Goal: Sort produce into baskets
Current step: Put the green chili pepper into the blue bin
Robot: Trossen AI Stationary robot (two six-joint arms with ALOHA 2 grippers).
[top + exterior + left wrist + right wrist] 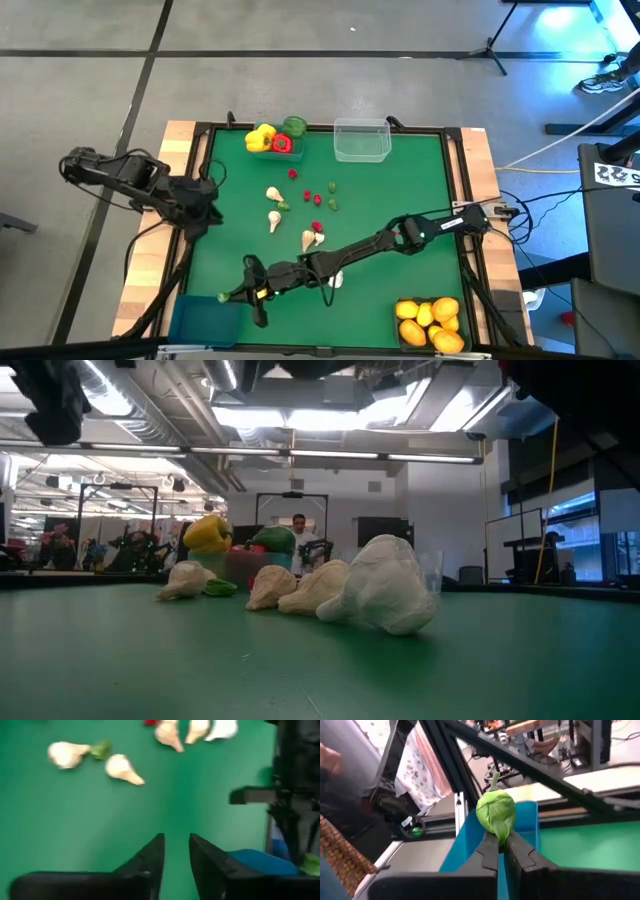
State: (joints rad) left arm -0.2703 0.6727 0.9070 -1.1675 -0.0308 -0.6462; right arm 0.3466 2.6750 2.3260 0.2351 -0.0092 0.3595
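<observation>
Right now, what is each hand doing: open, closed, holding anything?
Left hand: empty, fingers a narrow gap apart, above the green mat.
Right hand: closed on a small green leafy vegetable, over the blue bin.

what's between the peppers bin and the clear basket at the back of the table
Nothing: in the high view, only bare green mat separates the peppers bin from the clear basket.

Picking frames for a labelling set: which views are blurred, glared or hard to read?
Left wrist view: soft with blur, the white garlic bulbs smeared. Low view: bright ceiling lights glare, nearest crumpled white garlic bulb sharp, room behind soft. Right wrist view: small green leafy vegetable crisp, background blurred. High view: even, readable.
</observation>
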